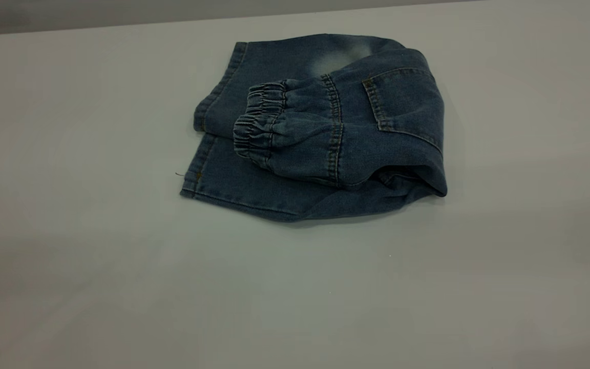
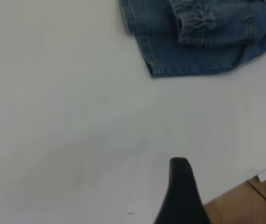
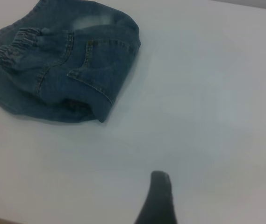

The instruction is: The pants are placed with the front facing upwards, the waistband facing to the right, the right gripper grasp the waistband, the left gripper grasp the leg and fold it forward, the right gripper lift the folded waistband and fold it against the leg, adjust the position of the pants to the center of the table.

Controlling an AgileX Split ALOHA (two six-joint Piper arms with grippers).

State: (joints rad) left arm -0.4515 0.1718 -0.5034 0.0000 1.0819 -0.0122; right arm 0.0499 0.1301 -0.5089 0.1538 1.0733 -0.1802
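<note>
nearest the camera is bare pale grey matte table (image 1: 121, 287), nothing on it. beyond it, slightly toward the far side and about mid-width, sits the folded blue denim pants (image 1: 320, 128). the dark puckered elastic waistband (image 1: 256, 125) is laid over the legs, pointing left, leg hems at the left edge, and a back pocket with tan stitching (image 1: 402, 102) faces up on the right.

both folds look done, so i judge only the centring step remains. to do it well: push or drag low from the thick right fold, move slowly, keep the waistband flap from sliding off, nudge the bundle a bit nearer.

the black tapered left gripper (image 2: 182, 193) hovers over bare table, well apart from the pants; only one jaw tip shows, so can't tell its spread. the black right gripper (image 3: 158, 198) is likewise clear of the cloth, holding nothing visible, spread unknown.
</note>
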